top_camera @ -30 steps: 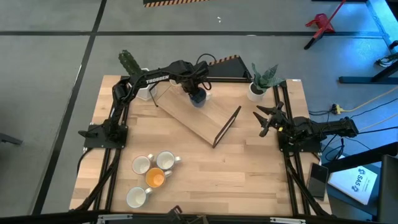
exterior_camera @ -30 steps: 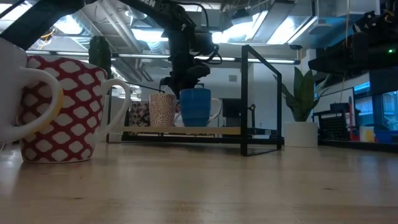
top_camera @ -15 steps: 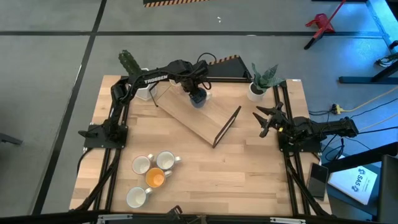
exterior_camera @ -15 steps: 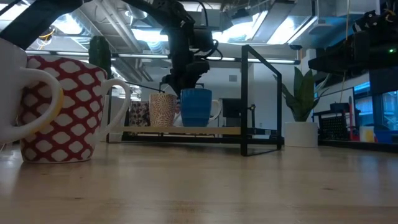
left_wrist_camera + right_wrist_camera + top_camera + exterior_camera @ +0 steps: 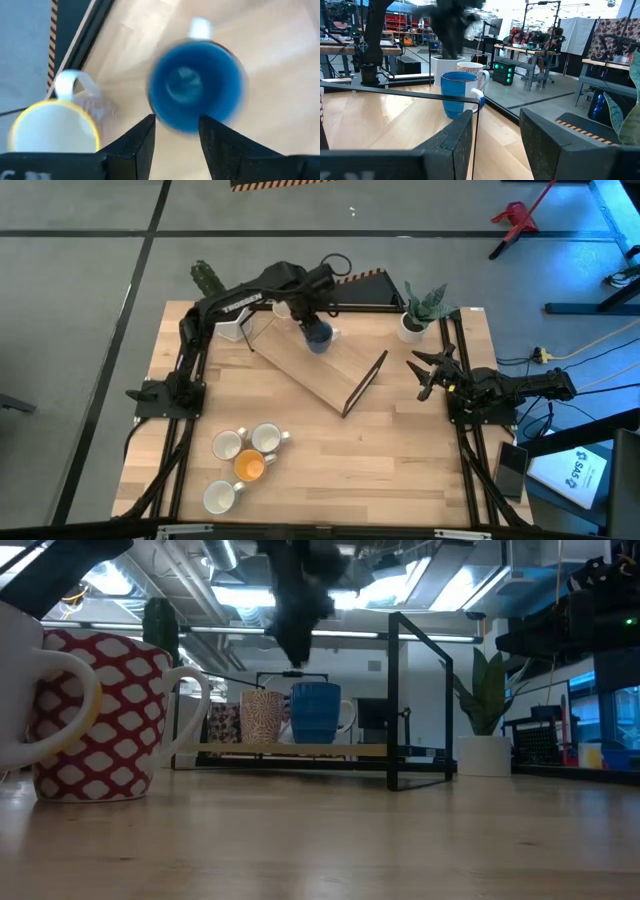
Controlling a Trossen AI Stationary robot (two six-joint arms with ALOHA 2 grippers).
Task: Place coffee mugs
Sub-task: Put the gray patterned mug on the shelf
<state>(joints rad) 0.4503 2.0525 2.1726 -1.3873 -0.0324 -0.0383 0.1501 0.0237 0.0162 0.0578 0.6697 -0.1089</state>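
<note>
The dark blue mug [image 5: 318,337] stands upright on its base on the far part of the slanted wooden board [image 5: 322,372], handle toward the table's right. Beside it, toward the left, stands a patterned mug [image 5: 262,717], white inside with a yellow rim [image 5: 52,127]. My left gripper [image 5: 295,615] hovers open above the blue mug [image 5: 196,85], clear of it. Several more mugs [image 5: 247,455] stand grouped near the table's near left edge; a red-and-white one [image 5: 95,715] fills the low view's left side. My right gripper [image 5: 430,370] waits open near the table's right edge.
A black wire frame [image 5: 365,383] stands upright at the board's right end. A white pot with a leafy plant [image 5: 412,325] sits at the far right, and a cactus [image 5: 208,279] with a white pot [image 5: 232,329] at the far left. Bare wood [image 5: 360,460] lies between the mug group and the right arm.
My left gripper has risen quickly from the blue mug's rim to well above it. The blue mug has stayed standing on the board beside the patterned mug.
</note>
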